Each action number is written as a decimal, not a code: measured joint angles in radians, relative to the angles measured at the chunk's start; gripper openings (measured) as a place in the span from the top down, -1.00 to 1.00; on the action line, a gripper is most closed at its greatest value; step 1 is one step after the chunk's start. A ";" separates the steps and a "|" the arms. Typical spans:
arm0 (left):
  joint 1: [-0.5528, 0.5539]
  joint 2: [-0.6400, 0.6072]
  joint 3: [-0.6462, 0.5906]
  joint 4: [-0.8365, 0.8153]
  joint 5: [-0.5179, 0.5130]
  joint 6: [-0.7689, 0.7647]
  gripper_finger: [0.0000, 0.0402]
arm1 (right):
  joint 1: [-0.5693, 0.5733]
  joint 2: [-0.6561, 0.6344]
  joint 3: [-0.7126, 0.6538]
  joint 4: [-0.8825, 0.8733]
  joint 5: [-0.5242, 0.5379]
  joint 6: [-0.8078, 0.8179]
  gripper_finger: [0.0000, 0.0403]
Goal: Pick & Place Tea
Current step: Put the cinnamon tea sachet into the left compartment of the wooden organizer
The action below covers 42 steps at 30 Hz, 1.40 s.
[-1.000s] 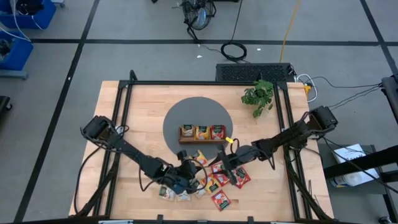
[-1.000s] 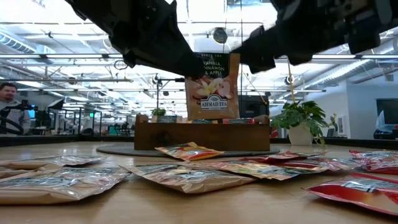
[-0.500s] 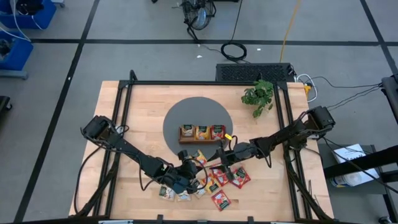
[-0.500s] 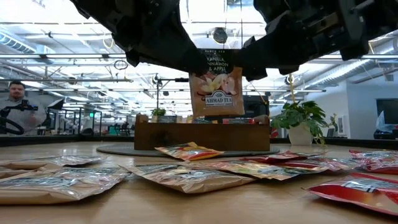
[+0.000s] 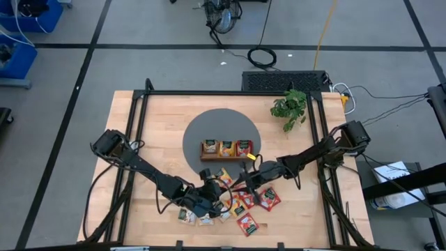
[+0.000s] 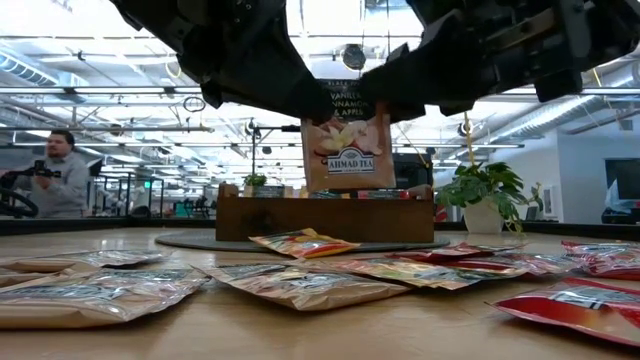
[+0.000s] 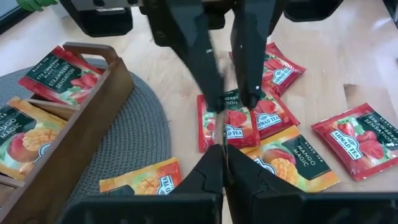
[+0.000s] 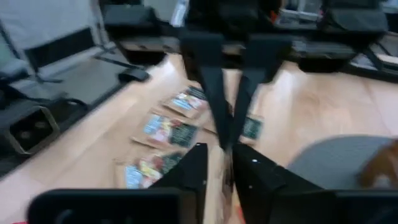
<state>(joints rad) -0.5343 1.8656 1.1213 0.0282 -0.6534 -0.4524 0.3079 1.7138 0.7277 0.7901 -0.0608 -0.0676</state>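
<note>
A beige-brown tea sachet with a pale apple picture hangs upright in the air, above several red, orange-yellow and dark green sachets that lie flat on the near part of the table. My left gripper is shut on its upper left corner. My right gripper has come in from the table's right. Its fingers stand narrowly open on either side of the sachet's other top corner. The wooden tray on the round grey mat holds three sachets standing up. My left gripper pinches the sachet's upper left corner between its two fingers, reaching in slanting down from the table's left. In the left wrist view the sachet shows edge-on between the shut fingertips. It hangs upright below them, clear of the table.
A potted plant stands at the far right of the table. Loose sachets crowd the near middle under both grippers. A person moves in the room beyond the table.
My right gripper has moved toward the table's left, up to the hanging sachet, and now overlaps its top right corner in the low view. The sachet has stayed hanging in my left gripper, which kept still.
</note>
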 joint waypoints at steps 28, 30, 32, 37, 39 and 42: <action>-0.079 -0.255 -0.003 -0.371 0.129 -0.007 0.58 | -0.017 0.000 -0.001 -0.012 -0.076 -0.005 1.00; -0.154 -0.295 -0.039 -0.445 0.027 -0.053 0.58 | -0.017 0.000 -0.001 -0.018 -0.076 -0.018 1.00; -0.225 -0.314 -0.096 -0.475 -0.081 -0.139 0.57 | -0.017 0.000 -0.001 -0.017 -0.076 -0.026 1.00; -0.377 -0.337 -0.292 -0.287 -0.311 -0.329 0.58 | -0.027 0.000 -0.001 0.015 -0.075 -0.034 1.00; -0.420 -0.333 -0.377 -0.124 -0.430 -0.280 0.64 | -0.041 0.000 -0.002 0.045 -0.074 -0.034 1.00; -0.425 -0.329 -0.499 0.134 -0.440 -0.174 0.83 | -0.063 0.000 -0.002 0.093 -0.075 -0.006 1.00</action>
<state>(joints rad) -0.9592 1.5364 0.6227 0.1622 -1.0930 -0.6264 0.2452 1.7138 0.7261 0.8836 -0.1360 -0.0740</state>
